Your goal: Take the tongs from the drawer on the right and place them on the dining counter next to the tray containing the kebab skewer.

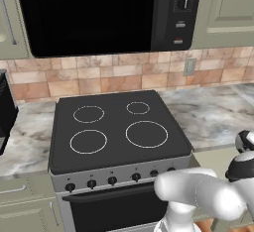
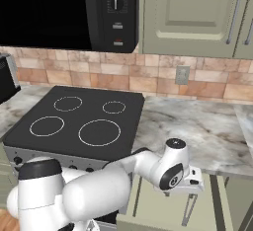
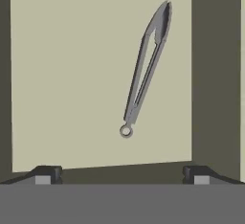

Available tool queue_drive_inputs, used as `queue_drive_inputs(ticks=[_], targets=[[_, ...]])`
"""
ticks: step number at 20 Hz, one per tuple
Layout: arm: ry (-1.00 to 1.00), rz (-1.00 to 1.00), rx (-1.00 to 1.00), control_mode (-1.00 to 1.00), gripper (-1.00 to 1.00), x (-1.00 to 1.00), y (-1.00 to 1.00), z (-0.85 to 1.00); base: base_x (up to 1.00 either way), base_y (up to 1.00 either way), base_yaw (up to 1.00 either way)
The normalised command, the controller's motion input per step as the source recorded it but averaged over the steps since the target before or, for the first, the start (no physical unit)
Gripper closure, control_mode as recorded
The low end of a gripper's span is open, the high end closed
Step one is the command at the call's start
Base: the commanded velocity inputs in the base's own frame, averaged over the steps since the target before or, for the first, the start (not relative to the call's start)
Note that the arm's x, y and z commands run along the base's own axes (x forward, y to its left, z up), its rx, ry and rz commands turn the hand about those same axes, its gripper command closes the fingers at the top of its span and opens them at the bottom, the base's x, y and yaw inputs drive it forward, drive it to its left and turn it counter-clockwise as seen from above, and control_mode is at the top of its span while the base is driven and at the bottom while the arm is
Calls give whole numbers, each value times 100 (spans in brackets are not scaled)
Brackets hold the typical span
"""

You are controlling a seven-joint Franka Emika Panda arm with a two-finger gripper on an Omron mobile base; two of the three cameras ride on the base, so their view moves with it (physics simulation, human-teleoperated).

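Observation:
The drawer (image 3: 72, 74) is pulled open below me, its pale beige floor facing the hand view. On that floor lie the tongs (image 3: 146, 67): slim, dark grey, slanted, with the ring end near me and the tips pointing away to the upper right. My gripper (image 3: 122, 174) hovers above them, open, with nothing between its fingertips (image 3: 48, 173). From the right base view, my wrist (image 2: 173, 173) reaches out over the open drawer (image 2: 153, 205) under the worktop edge. The dining counter, the tray and the kebab skewer are out of view.
A black four-ring stove (image 1: 116, 127) with a knob row stands left of the drawer. A marbled worktop (image 2: 197, 126) runs along the tiled wall. A black microwave (image 1: 99, 13) and sage-green cupboards (image 2: 197, 13) hang above. Dark drawer walls (image 3: 215, 74) flank the floor.

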Motion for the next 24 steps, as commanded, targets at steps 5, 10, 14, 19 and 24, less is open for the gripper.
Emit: queue_drive_inputs(ticks=[5, 10, 14, 19, 24], targets=[[0, 0, 0, -100, -100, 14, -16, -21, 0, 0, 0], [-1, 0, 0, -100, -100, 14, -15, -30, 0, 0, 0], [-4, 0, 0, -100, -100, 13, -6, -36, 0, 0, 0], [-5, 0, 1, -100, -100, 4, -1, -38, 0, 0, 0], [-3, 0, 0, -100, -100, 1, 0, -26, 0, 0, 0]])
